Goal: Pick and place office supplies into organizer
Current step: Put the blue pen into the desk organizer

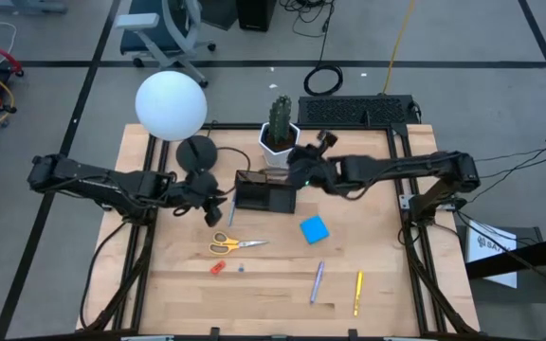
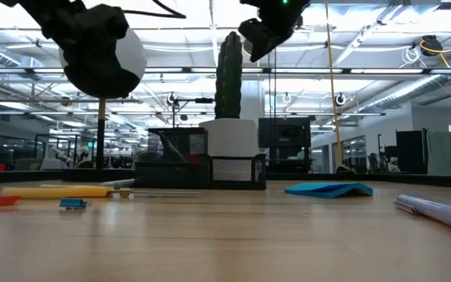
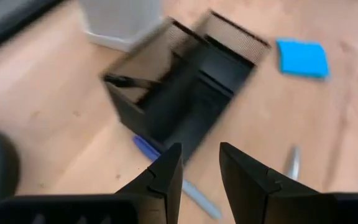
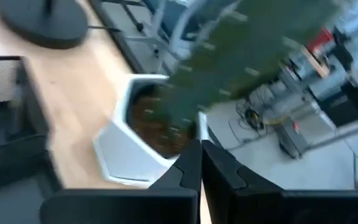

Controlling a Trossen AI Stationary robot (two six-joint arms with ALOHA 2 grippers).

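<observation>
The black mesh organizer [image 1: 265, 192] stands on the table before the white cactus pot [image 1: 279, 142]. My left gripper [image 1: 214, 204] hovers open just left of it, above a blue pen [image 3: 166, 169] that lies flat beside the organizer's [image 3: 185, 93] wall. My right gripper [image 1: 303, 170] is shut and high up, between the organizer and the pot [image 4: 135, 143], with nothing visible between its fingers [image 4: 201, 158]. The yellow-handled scissors [image 1: 235, 244], blue sticky-note pad [image 1: 315, 228], red-orange piece [image 1: 217, 268], purple pen [image 1: 317, 281] and yellow pen [image 1: 357, 292] lie flat on the wood.
A lamp with a white globe [image 1: 171, 104] and a round black base [image 1: 197, 152] stands at the far left of the organizer. A black keyboard [image 1: 368, 111] lies at the far edge. Bare wood lies along the table's near edge and right side.
</observation>
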